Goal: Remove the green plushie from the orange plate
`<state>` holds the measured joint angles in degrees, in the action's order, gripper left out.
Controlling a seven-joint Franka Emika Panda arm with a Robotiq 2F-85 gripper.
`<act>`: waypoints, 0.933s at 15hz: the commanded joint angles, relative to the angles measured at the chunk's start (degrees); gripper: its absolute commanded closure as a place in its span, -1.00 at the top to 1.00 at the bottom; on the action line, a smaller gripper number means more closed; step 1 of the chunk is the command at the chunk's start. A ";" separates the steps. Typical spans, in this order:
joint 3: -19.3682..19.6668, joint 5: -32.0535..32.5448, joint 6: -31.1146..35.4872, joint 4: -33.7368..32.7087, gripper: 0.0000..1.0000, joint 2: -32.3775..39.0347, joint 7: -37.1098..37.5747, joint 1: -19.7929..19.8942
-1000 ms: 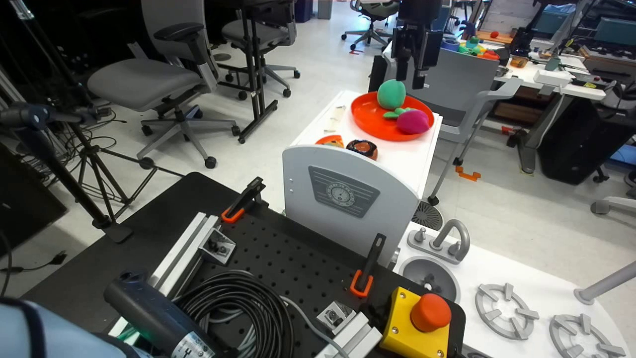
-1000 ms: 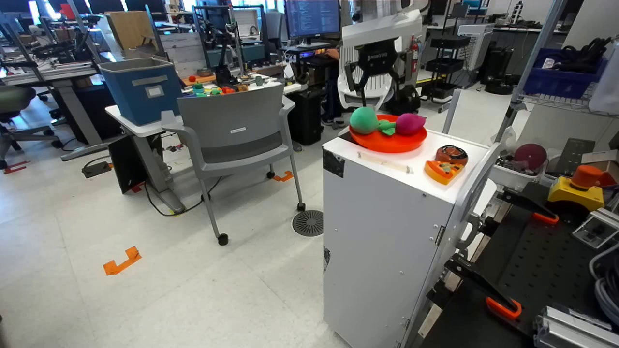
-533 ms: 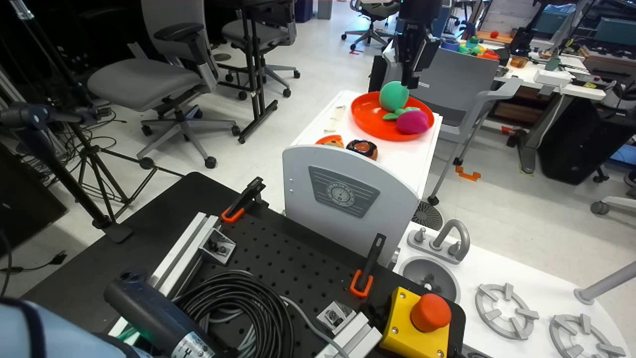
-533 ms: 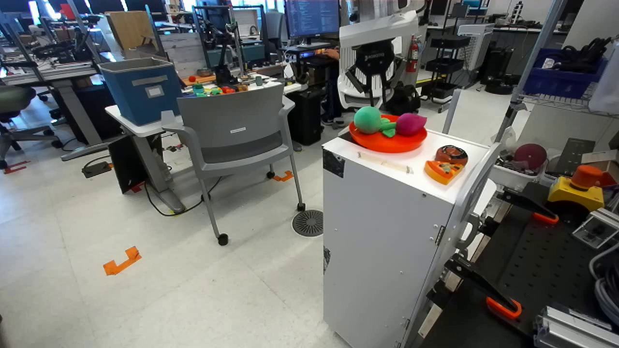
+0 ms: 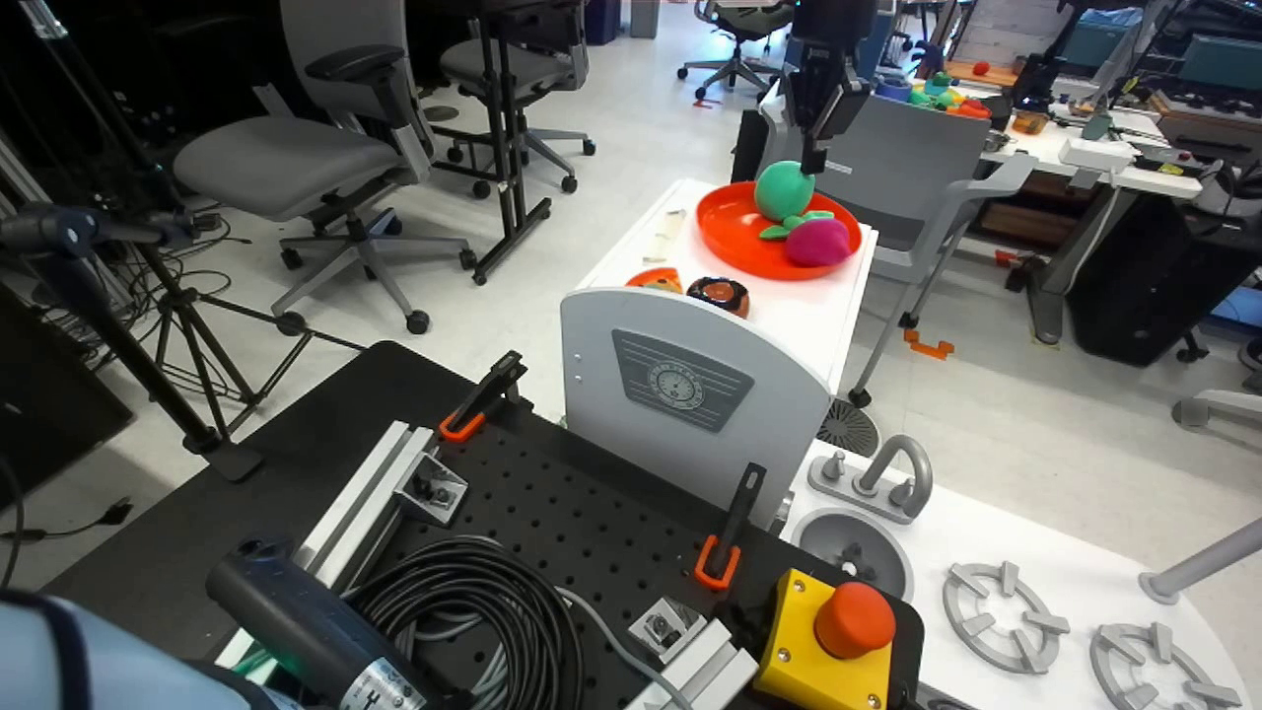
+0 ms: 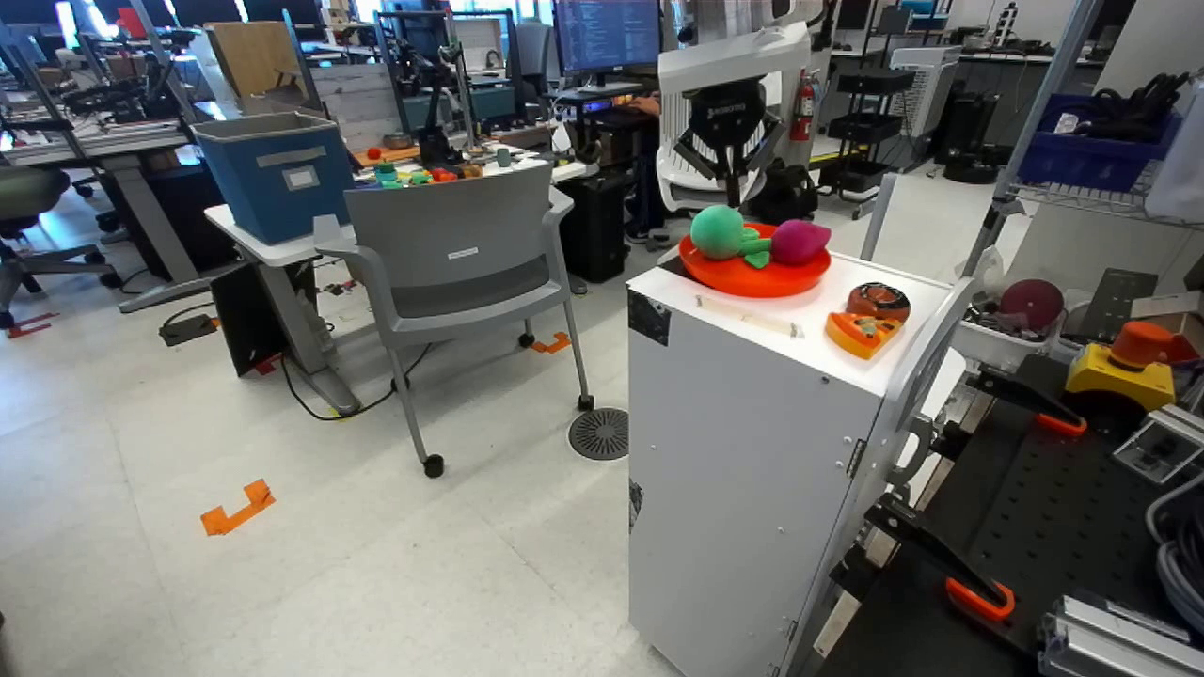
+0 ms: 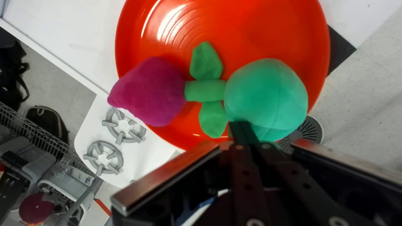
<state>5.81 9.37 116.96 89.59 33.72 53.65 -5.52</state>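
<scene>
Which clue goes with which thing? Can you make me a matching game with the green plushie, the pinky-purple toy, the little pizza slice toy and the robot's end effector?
Things
1. green plushie
2. magenta toy
3. pizza slice toy
4. end effector

Clues
A. shut
B. on the white cabinet top, off the orange plate
C. round like a ball, on the orange plate
D. has green leaves, on the orange plate

Right pairs: 1-C, 2-D, 3-B, 4-A
</scene>
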 commanded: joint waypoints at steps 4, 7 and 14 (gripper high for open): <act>0.17 -0.76 1.27 0.04 -0.91 -0.20 0.74 -0.59; 0.23 -0.51 1.36 0.41 -0.40 -0.51 0.81 -0.85; -0.75 -2.02 1.11 -0.60 0.38 0.13 -0.55 -0.54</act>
<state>5.64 9.33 117.25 89.59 33.70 53.65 -6.16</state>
